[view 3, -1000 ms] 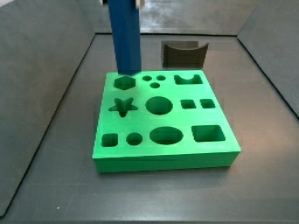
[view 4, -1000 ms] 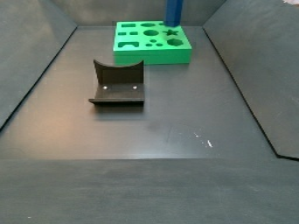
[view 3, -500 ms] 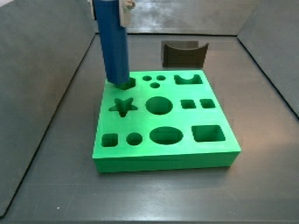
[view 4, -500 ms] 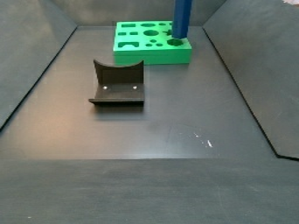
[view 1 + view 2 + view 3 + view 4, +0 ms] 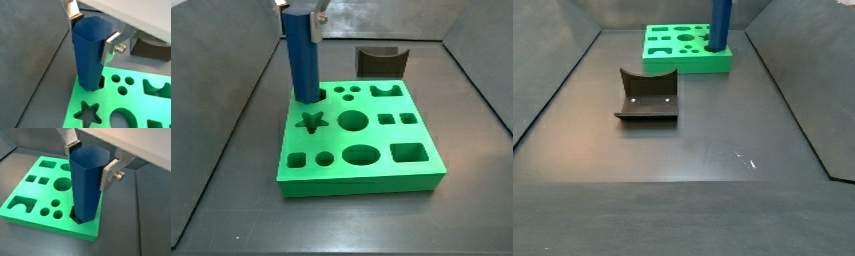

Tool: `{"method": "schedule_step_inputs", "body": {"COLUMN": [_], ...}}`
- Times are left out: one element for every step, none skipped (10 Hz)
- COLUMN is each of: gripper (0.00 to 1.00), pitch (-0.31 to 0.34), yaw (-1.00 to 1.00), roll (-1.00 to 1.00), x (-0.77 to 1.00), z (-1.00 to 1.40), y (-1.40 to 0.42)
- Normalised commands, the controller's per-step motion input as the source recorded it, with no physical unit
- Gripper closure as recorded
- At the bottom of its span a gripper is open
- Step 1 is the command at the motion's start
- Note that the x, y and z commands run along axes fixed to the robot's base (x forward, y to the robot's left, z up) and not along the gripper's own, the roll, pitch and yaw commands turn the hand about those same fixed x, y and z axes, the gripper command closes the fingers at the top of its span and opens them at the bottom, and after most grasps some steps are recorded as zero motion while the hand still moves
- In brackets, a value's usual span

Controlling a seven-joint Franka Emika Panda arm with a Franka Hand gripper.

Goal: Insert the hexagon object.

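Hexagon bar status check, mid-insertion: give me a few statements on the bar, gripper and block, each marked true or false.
1. The hexagon object stands upright with its lower end above a corner hole of the green block. True.
2. The gripper is open, clear of the bar. False: its silver fingers clamp the bar's upper part.
3. The bar lies flat on the floor. False: it stands upright.
4. The fixture stands apart from the block. True.

The bar [image 5: 87,183] is held upright between the gripper [image 5: 90,157] fingers, its lower end above a corner hole of the block [image 5: 47,210], off to one side. The fixture [image 5: 647,97] is set well apart.
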Motion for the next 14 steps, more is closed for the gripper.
{"method": "schedule_step_inputs", "body": {"gripper": [1.00, 1.00, 1.00, 1.00, 1.00, 1.00, 1.00, 1.00, 1.00, 1.00, 1.00, 1.00, 1.00, 1.00], "pitch": [0.009, 0.009, 0.000, 0.000, -0.023, -0.066, 0.000, -0.114, -0.224, -0.171, -0.166, -0.224, 0.004, 0.000], "yaw": [0.16, 0.16, 0.16, 0.17, 0.15, 0.12, 0.03, 0.01, 0.00, 0.00, 0.00, 0.00, 0.00, 0.00], "roll": [0.23, 0.25, 0.25, 0.26, 0.27, 0.28, 0.27, 0.19, 0.09, 0.01, 0.00, -0.01, 0.00, 0.00], "x": [0.42, 0.40, 0.22, 0.19, 0.07, 0.00, 0.00, 0.00, -0.05, 0.00, 0.00, -0.06, 0.00, 0.00], "z": [-0.19, -0.19, -0.21, -0.24, -0.25, -0.23, -0.10, -0.34, -0.49, -0.46, -0.39, -0.36, 0.00, 0.00], "y": [0.06, 0.06, 0.05, 0.00, 0.00, 0.00, 0.00, -0.04, -0.06, 0.00, 0.00, 0.00, 0.00, 0.00]}}
